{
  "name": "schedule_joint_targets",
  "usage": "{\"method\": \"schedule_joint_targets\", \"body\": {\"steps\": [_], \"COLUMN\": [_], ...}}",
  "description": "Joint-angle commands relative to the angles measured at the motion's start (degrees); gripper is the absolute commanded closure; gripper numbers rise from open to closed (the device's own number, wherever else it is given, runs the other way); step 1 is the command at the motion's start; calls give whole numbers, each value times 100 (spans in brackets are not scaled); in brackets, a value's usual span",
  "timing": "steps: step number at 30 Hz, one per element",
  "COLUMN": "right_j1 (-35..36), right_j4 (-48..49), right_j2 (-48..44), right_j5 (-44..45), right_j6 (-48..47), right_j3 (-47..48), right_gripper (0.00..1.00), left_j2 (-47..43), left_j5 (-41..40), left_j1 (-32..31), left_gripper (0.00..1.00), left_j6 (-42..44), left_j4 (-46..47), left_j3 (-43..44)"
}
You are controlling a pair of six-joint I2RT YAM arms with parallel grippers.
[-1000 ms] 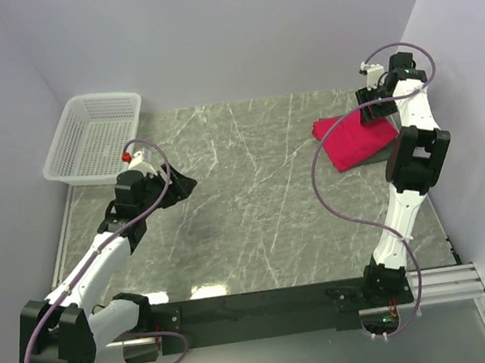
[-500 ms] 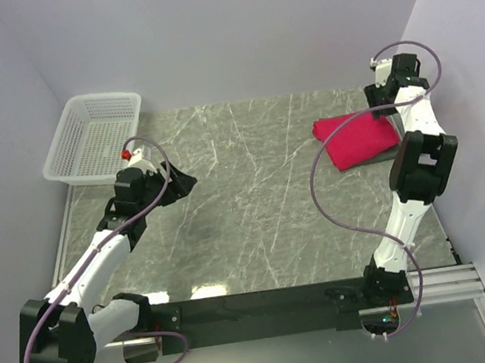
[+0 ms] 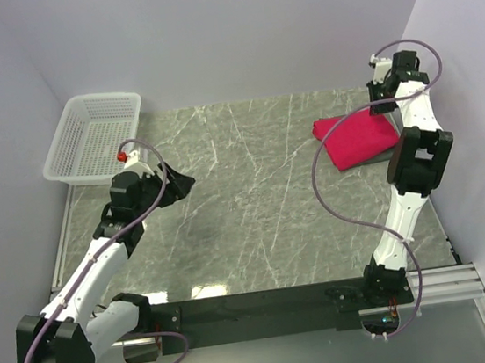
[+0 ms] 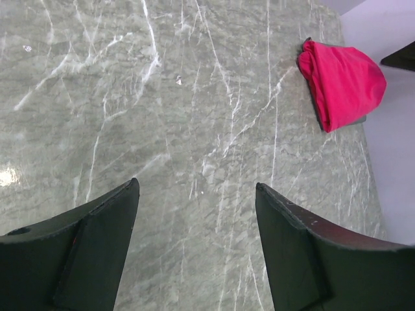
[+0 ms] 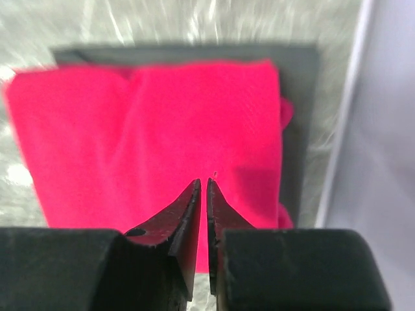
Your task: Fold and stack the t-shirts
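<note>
Barely shifted on the left since a second ago, closed above the cloth on the right. Far left: white mesh basket (image 3: 95, 133). Next, left gripper (image 4: 196, 186), spread wide over the marble table (image 3: 253, 198), holding nothing. Far right: t-shirt (image 3: 357, 139), folded into a compact rectangle on a dark folded shirt. Above it, right gripper (image 5: 203, 184), pressed together, empty. Seemingly near the end: two shirts folded, the red one stacked on the dark one.

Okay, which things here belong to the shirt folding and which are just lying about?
Job: folded dark shirt; folded red t-shirt on it; right gripper, shut above it; left gripper, open.
Lying about: white mesh basket.
</note>
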Motion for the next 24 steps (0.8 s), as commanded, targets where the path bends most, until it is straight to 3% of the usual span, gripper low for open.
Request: {"method": "schedule_joint_targets", "body": {"steps": [1,11,18,24], "right_j1": [-173,-568,-577,-525], "right_j4": [-338,-382,-795,-234], "right_j2": [161,232,57,-489], "right_j5": [32,525,-581,-1347], "right_j6": [114,8,-422,-328], "right_j3": [-149,-1072,-713,-607], "right_gripper": [86,88,79,77], "left_j2": [-159,227,588,561], "left_j5": [25,218,359,280], "left_j1": [17,17,17,17], "left_gripper": [23,22,23,23], "left_j6": [-5,118,206,268], "left_j4": [217,489,516,384], "left_j3": [-144,-171,22,172]}}
